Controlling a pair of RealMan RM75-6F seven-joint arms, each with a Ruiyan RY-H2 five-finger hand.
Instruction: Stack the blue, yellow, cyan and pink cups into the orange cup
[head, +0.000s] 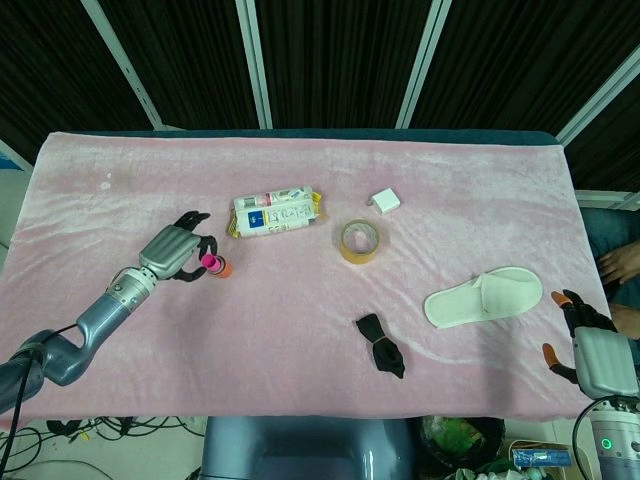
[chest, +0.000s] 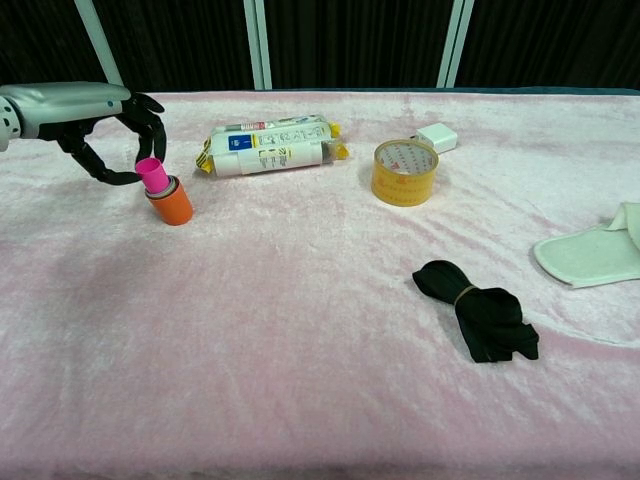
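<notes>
Flanking the orange cup: left hand, wipes packet.

A robot test bench in a lab or studio. A table draped in pink plush cloth stands before black curtains hung between white metal struts. Loose cables trail on the floor below the table's front edge, beside equipment.

Fuzzy pink cloth; smooth plastic pink cup; glossy tape roll
</notes>
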